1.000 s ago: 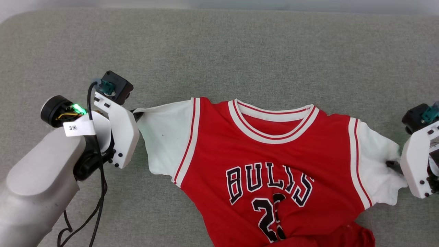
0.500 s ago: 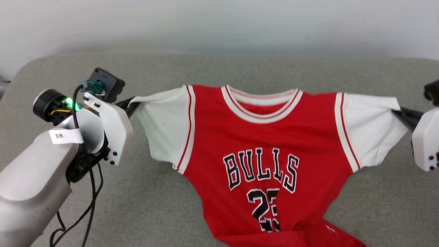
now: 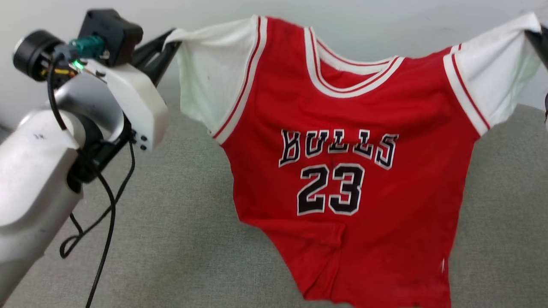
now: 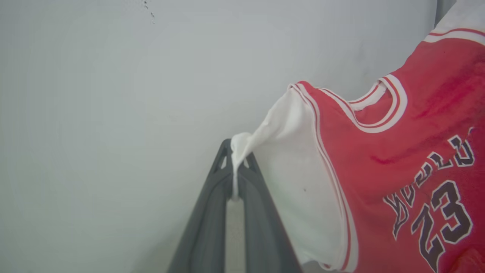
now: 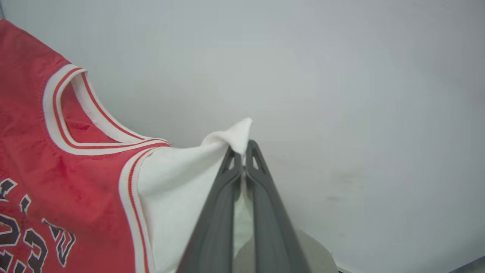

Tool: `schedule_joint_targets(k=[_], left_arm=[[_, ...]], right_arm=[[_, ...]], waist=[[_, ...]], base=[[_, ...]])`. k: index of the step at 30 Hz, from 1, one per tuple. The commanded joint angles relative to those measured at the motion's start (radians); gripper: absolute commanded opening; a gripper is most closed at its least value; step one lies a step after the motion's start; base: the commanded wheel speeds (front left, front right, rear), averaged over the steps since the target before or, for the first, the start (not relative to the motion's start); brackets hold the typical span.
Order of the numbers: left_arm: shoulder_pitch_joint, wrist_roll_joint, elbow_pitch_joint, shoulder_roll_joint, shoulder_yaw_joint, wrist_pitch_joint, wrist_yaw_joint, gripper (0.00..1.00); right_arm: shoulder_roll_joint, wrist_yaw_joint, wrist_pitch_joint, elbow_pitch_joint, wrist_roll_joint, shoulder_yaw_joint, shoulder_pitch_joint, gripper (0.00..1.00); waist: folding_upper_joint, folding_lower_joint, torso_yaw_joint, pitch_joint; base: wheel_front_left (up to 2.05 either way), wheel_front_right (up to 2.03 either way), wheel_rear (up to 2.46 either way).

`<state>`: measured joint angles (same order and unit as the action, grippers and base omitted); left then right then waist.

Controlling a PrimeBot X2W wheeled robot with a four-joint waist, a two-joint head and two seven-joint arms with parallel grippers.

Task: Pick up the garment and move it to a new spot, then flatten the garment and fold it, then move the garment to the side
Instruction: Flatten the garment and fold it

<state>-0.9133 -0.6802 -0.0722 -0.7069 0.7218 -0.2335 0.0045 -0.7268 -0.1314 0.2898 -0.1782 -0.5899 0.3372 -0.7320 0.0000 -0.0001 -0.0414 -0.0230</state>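
The garment (image 3: 351,141) is a red jersey with white sleeves and black "BULLS 23" lettering. It hangs spread in the air above the grey cushion, front toward me, hem dangling low. My left gripper (image 3: 169,38) is shut on the tip of one white sleeve (image 4: 265,151), cloth pinched between its dark fingers (image 4: 250,182). At the upper right edge of the head view, my right gripper (image 3: 535,36) is shut on the other sleeve tip (image 5: 235,140), the cloth squeezed between its fingers (image 5: 261,178). The garment (image 5: 57,151) stretches between the two grips.
A grey upholstered surface (image 3: 180,239) lies under the garment. A pale wall (image 3: 419,25) stands behind it. A black cable (image 3: 107,222) loops down from my left forearm (image 3: 30,184).
Both grippers have risen with the sleeves, lifting the garment off the grey surface until it hangs free. The right gripper closed on its sleeve. The head camera tilted up toward the wall.
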Motion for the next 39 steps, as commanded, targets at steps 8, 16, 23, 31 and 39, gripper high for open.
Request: schedule_joint_targets(k=[8, 16, 23, 31, 39], left_arm=[[-0.199, 0.027, -0.029, 0.048, -0.045, 0.001, -0.01, 0.0], [-0.481, 0.079, -0.161, 0.097, -0.096, 0.034, -0.038, 0.0], [-0.712, 0.116, -0.329, 0.144, -0.117, 0.09, -0.074, 0.0], [-0.875, 0.147, -0.496, 0.186, -0.111, 0.172, -0.099, 0.0], [-0.813, 0.126, -0.608, 0.2, -0.096, 0.249, -0.113, 0.0]], right_arm=[[0.079, 0.001, 0.042, 0.033, 0.094, -0.092, -0.176, 0.0], [0.127, 0.002, 0.051, -0.05, 0.201, -0.081, -0.504, 0.0], [0.182, 0.002, -0.009, -0.243, 0.292, -0.048, -0.8, 0.0], [0.226, 0.001, -0.11, -0.453, 0.344, -0.014, -1.016, 0.0], [0.257, 0.002, -0.213, -0.599, 0.291, 0.064, -0.995, 0.0]], waist=[[0.0, 0.0001, 0.0, -0.123], [0.0, 0.0001, 0.008, -0.327], [0.0, 0.0001, 0.008, -0.445], [0.0, 0.0001, -0.004, -0.515], [0.0, 0.0001, 0.002, -0.536]], base=[[0.0, 0.0, 0.0], [0.0, 0.0, 0.0], [0.0, 0.0, 0.0], [0.0, 0.0, 0.0], [0.0, 0.0, 0.0]])
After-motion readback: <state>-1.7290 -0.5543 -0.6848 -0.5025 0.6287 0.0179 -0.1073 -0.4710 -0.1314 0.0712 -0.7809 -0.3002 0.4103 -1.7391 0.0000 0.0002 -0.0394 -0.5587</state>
